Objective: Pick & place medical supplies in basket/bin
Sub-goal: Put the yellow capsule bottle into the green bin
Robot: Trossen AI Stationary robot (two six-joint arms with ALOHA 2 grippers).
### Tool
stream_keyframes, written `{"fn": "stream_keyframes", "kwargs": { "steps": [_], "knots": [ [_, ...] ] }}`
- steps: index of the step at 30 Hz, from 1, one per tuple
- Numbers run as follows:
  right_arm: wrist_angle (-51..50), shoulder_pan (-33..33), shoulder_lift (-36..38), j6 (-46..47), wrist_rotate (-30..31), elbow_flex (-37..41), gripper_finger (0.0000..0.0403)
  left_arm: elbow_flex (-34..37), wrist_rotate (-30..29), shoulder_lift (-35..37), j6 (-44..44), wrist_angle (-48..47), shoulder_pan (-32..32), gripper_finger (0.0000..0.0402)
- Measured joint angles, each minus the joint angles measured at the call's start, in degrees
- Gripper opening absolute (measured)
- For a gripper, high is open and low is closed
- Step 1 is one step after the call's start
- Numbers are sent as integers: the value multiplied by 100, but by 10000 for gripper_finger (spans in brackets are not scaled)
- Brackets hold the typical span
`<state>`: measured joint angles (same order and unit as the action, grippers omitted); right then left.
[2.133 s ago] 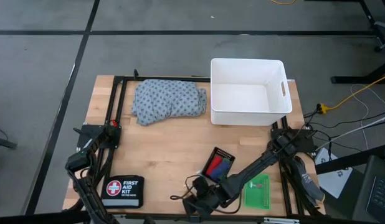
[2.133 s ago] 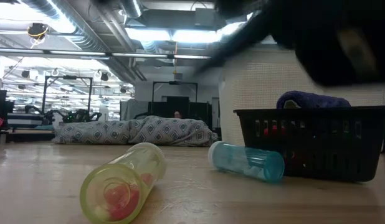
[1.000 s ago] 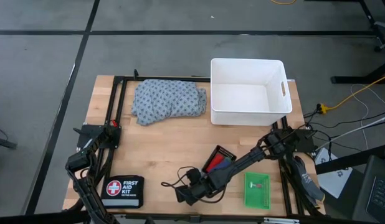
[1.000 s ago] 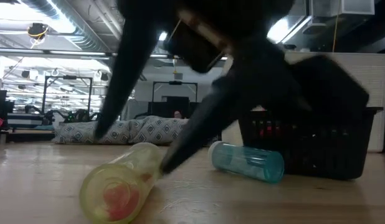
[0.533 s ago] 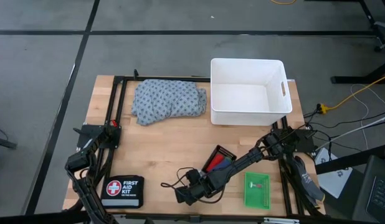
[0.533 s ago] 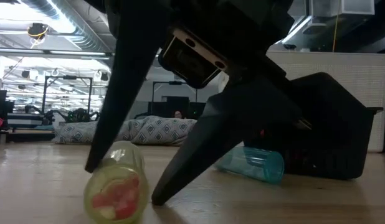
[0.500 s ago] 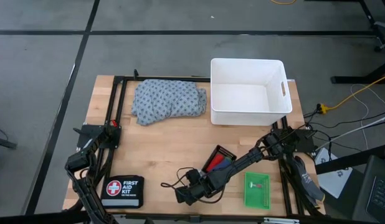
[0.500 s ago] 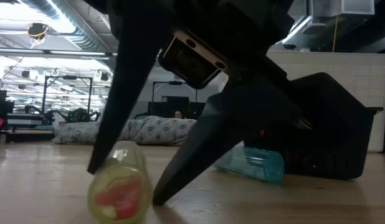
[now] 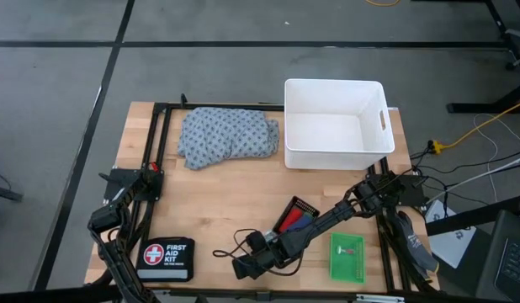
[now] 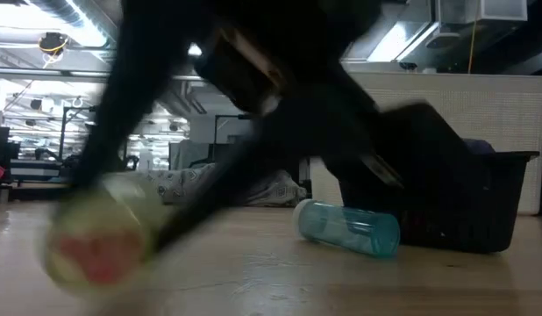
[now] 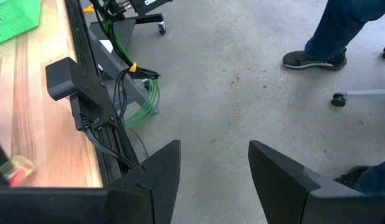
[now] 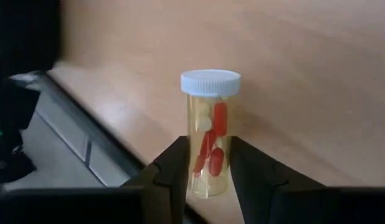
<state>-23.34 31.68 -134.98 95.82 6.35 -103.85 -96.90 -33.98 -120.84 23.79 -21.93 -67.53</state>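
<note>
A yellow vial with a white cap and red and pale capsules inside sits between the fingers of my right gripper, near the table's front edge. It shows blurred in the low view. A blue vial lies on its side beside the black mesh tray, which holds coloured rolls. The dotted cloth lies at the far left, next to the white tub. The green tray is at the near right. My left gripper waits open at the table's near left corner. My right gripper pinches the yellow vial between its two fingers, on the body near its bottom end. The fingers slant down from the table's right and run along the vial, whose capped end points away from them. Whether it is clear of the table I cannot tell.
A black pouch lettered FIRST AID KIT lies at the near left. A black frame runs along the table's edges. In the left wrist view a person's feet stand on the floor beyond the table.
My right gripper has come down over the yellow vial and then moved a little toward the table's left. The vial, which lay slantwise on the table, first turned its bottom end toward the near edge and then went left with the fingers.
</note>
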Motion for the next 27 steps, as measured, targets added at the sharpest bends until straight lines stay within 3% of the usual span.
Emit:
{"fn": "stream_keyframes", "kwargs": {
  "steps": [7, 16, 22, 27],
  "knots": [
    [-634, 2, 0, -746, 319, -1084, 111, 0, -2, 0, -7, 119, 0, 184],
    [-3592, 196, 32, -1231, 754, -3125, 112, 0, -4, 0, -4, 121, -44, 184],
    [-5243, 572, 489, -378, 719, -2940, 112, -2, -26, 0, -17, 122, -42, 184],
    [-6612, 1005, 558, 525, 349, -2942, 112, -2, -31, 0, -50, 154, -42, 184]
  ]
}}
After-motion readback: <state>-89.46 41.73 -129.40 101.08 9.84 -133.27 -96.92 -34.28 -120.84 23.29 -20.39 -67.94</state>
